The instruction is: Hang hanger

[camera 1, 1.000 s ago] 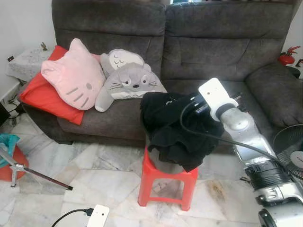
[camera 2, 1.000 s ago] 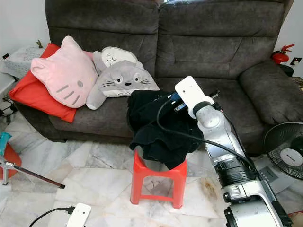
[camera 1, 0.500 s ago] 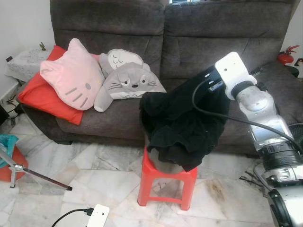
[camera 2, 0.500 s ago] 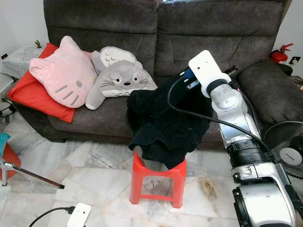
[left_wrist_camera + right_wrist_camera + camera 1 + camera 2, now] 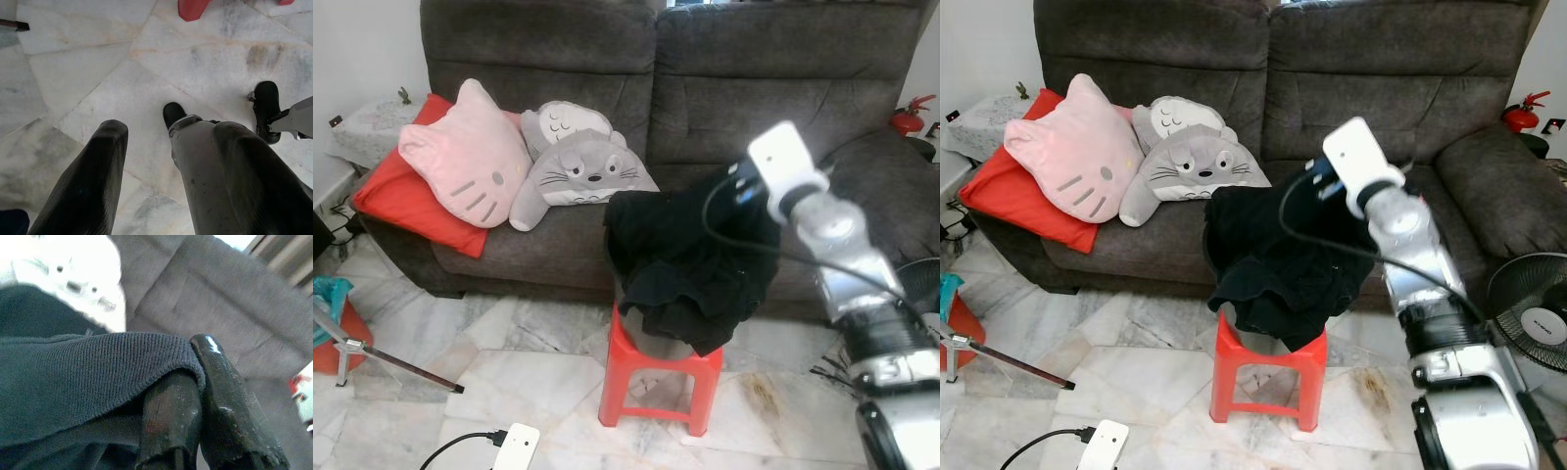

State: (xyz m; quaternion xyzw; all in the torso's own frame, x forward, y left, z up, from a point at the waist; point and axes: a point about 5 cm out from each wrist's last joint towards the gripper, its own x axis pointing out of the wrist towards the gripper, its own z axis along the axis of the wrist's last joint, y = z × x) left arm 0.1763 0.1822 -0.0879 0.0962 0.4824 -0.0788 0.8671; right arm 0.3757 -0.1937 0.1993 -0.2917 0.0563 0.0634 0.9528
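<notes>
While right gripper jaws pinch black garment heaped on red stool, left gripper jaws apart.

The right arm was raised and extended forward over the stool, its silver segments slightly blurred. The white wrist camera block sat above and to the right of the stool, with a black cable looping below it. The right gripper was clamped on the ribbed edge of the black garment, both fingers pressed together with the cloth draped over them. The left gripper hung low, well short of the stool, pointing at the floor with its fingers spread apart and nothing between them.
</notes>
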